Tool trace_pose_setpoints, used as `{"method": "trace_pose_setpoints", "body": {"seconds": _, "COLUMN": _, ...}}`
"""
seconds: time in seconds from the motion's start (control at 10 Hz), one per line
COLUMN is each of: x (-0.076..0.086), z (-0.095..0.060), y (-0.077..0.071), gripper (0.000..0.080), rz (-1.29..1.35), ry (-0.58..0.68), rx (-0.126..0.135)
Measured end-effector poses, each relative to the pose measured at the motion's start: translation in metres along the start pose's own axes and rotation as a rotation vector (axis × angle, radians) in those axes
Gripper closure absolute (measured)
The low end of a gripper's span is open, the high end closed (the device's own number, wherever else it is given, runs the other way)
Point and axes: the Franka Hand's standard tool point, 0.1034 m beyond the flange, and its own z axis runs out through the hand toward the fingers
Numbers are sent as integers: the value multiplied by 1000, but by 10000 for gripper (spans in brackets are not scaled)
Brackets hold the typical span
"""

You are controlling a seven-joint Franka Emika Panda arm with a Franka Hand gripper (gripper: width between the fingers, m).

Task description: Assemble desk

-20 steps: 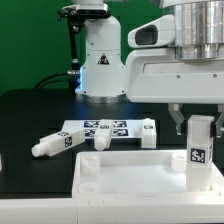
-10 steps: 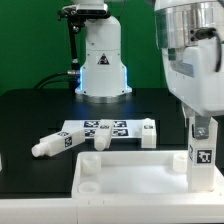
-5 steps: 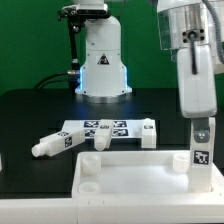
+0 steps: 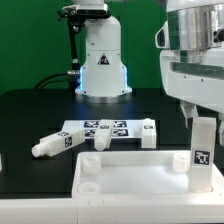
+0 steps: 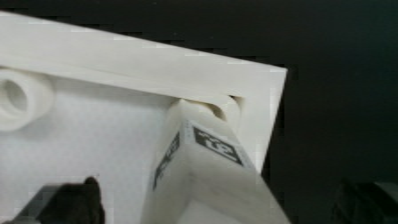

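The white desk tabletop [image 4: 135, 160] lies rim-up at the front of the table. One white leg [image 4: 204, 152] with a tag stands upright in its corner socket at the exterior view's right. My gripper [image 4: 204, 120] is over the top of this leg, with a finger on each side. In the wrist view the leg [image 5: 214, 170] rises from the tabletop's corner [image 5: 107, 140] between my dark fingers [image 5: 68, 200]. A gap shows beside the finger, so the gripper [image 5: 222, 208] is open. Another empty socket [image 5: 15, 95] shows along the rim.
The marker board [image 4: 105, 127] lies behind the tabletop. A loose leg [image 4: 52, 146] lies at its left end, another white part [image 4: 148, 135] at its right end, and another leg [image 4: 100, 141] between them. The robot base [image 4: 100, 60] stands at the back.
The hand turned about the upright leg and has now turned back, broad side to the camera, with the fingers apart from the leg. The leg stays upright in its socket.
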Motion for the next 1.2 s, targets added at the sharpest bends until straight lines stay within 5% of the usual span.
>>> {"method": "trace_pose_setpoints", "body": {"seconds": 0.4, "x": 5, "z": 5, "y": 0, "gripper": 151, "rz": -514, "ry": 25, "rx": -45}}
{"method": "trace_pose_setpoints", "body": {"seconds": 0.6, "x": 3, "z": 7, "y": 0, "gripper": 151, "rz": -528, "ry": 26, "rx": -49}}
{"method": "trace_pose_setpoints", "body": {"seconds": 0.8, "x": 3, "z": 7, "y": 0, "gripper": 464, "rz": -523, "ry": 26, "rx": -49}}
{"method": "trace_pose_setpoints", "body": {"seconds": 1.2, "x": 7, "z": 8, "y": 5, "gripper": 511, "rz": -36, "ry": 8, "rx": -28}}
